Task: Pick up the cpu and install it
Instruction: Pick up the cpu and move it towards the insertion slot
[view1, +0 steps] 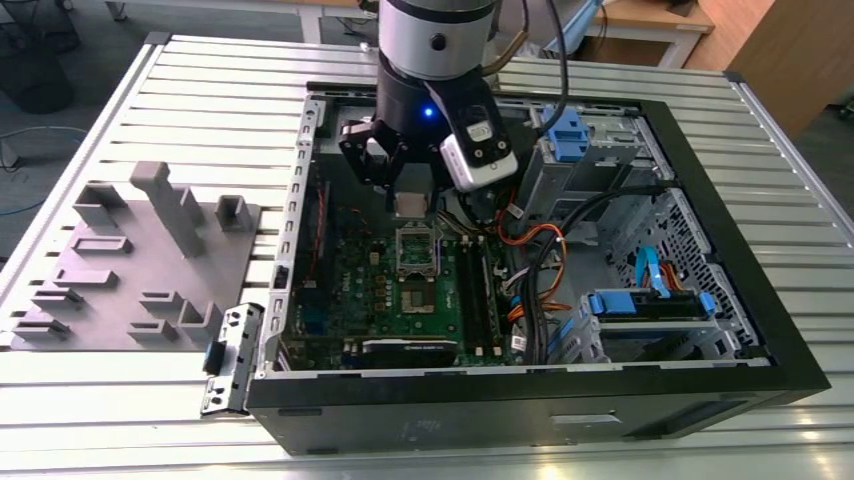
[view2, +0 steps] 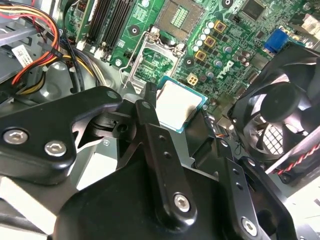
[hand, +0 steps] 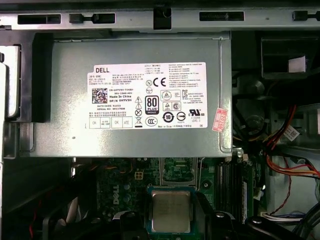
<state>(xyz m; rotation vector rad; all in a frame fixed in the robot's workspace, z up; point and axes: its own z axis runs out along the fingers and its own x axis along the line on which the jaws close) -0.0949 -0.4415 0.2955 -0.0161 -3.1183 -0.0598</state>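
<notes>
Clenched on the cpu (view1: 411, 205), a small flat square chip with a silver-grey metal top and a pale rim, the black two-fingered claw (view1: 406, 192) is seen in the exterior view hanging inside an open black computer case (view1: 534, 395). The chip is gripped by opposite edges. In the second wrist view the cpu (view2: 180, 104) is shown with its metal top exposed between the black fingers (view2: 149, 120). It is held level and clear of the green motherboard (view1: 400, 300) beneath it.

The square metal-framed socket (view1: 416, 255) with a dark centre is seen on the board just beside the held chip. Its frame is open, and the chip is not seated in it. In the first wrist view the cpu (hand: 171, 210) is seen close to the socket (hand: 177, 170), and a grey metal power supply box (hand: 135, 95) with a white label is seen past the board. A round black cooling fan (view2: 285, 110) is shown near the claw in the second wrist view, and a bundle of red, yellow and orange wires (view2: 30, 50) is shown on the other side.

The case is laid on its side on a slatted aluminium table (view1: 160, 80). A grey plastic tray (view1: 134, 260) with square recesses and upright blocks is placed on the table at the exterior view's left, well apart from the claw. A small silver metal bracket (view1: 227, 360) is seen lying against the case's near corner.
</notes>
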